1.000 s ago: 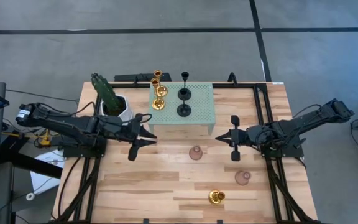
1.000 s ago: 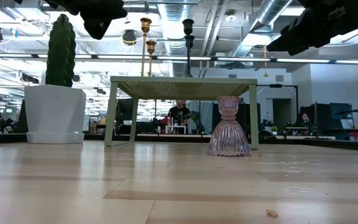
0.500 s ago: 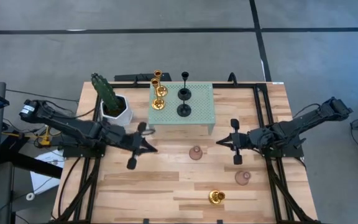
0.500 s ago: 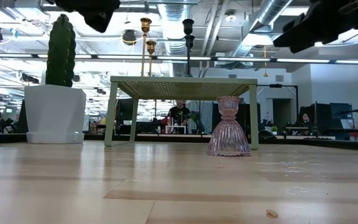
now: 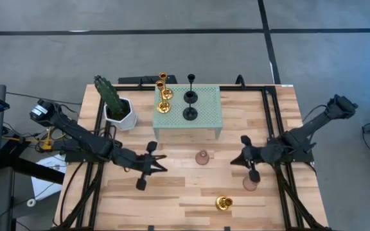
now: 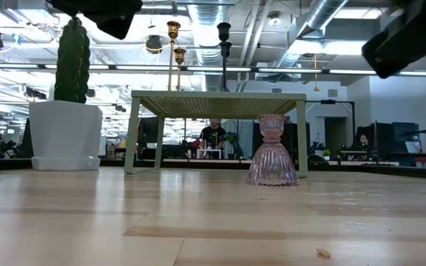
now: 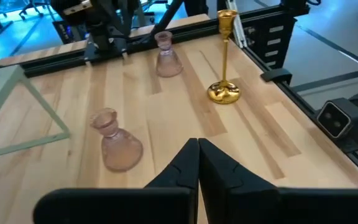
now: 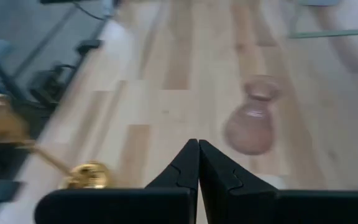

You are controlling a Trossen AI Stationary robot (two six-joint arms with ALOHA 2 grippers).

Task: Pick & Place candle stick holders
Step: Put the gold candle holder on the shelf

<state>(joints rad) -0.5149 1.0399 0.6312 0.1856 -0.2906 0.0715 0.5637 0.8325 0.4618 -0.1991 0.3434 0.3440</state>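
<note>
Two gold candle stick holders (image 5: 164, 96) and two black ones (image 5: 190, 97) stand on the pale green perforated stand (image 5: 204, 119). On the wooden table stand a pinkish holder (image 5: 202, 157) in front of the stand, a second pinkish one (image 5: 250, 183) and a gold one (image 5: 223, 203) nearer the near edge. My left gripper (image 5: 163, 158) hovers shut, left of the middle pinkish holder (image 7: 117, 142), holding nothing. My right gripper (image 5: 234, 160) hovers shut to that holder's right, also holding nothing. In the right wrist view a pinkish holder (image 8: 253, 121) and the gold base (image 8: 89, 174) lie ahead.
A green cactus in a white pot (image 5: 115, 106) stands at the stand's left. Black rails (image 5: 272, 115) run along the table's sides. Bare wood (image 5: 172, 199) lies at the near left. The low view shows the pinkish holder (image 6: 272, 151) in front of the stand's legs.
My left gripper has shut on nothing and swung toward the table's near edge and a little right, sinking slightly. My right gripper, shut throughout, has swung toward the near edge and rolled. No holder has moved.
</note>
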